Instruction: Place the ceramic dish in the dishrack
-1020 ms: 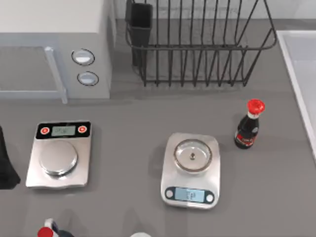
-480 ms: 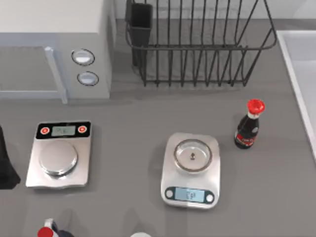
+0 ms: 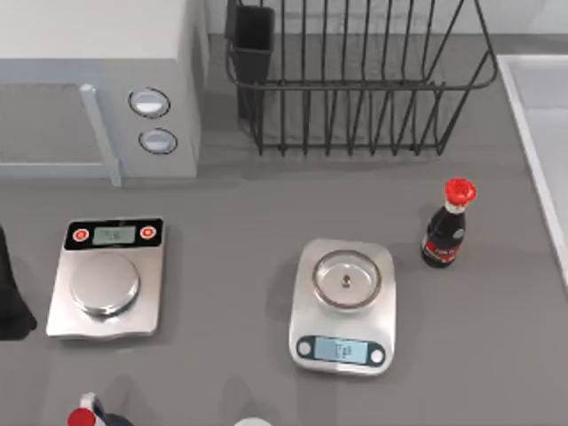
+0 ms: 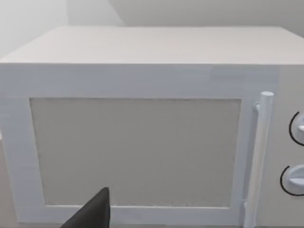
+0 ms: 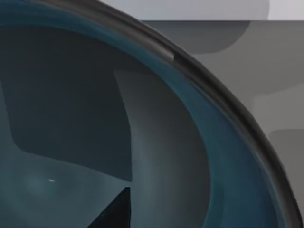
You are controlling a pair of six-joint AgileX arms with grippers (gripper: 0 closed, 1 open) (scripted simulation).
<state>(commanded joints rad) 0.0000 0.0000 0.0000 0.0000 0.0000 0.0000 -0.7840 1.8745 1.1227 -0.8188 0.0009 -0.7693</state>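
Grey worktop carries the dishrack at its back, and well in front of that rack our right wrist view looks closely into the teal ceramic dish, probably ready for grasping, though we cannot tell how either arm's fingers stand.

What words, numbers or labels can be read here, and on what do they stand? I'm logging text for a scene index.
None can be read.
Left scale: grey display with marks, too blurred to read.
Middle scale: lit display with digits, too blurred to read.
Bottle: dark label, no legible print.
Microwave: two dials, no readable marks.
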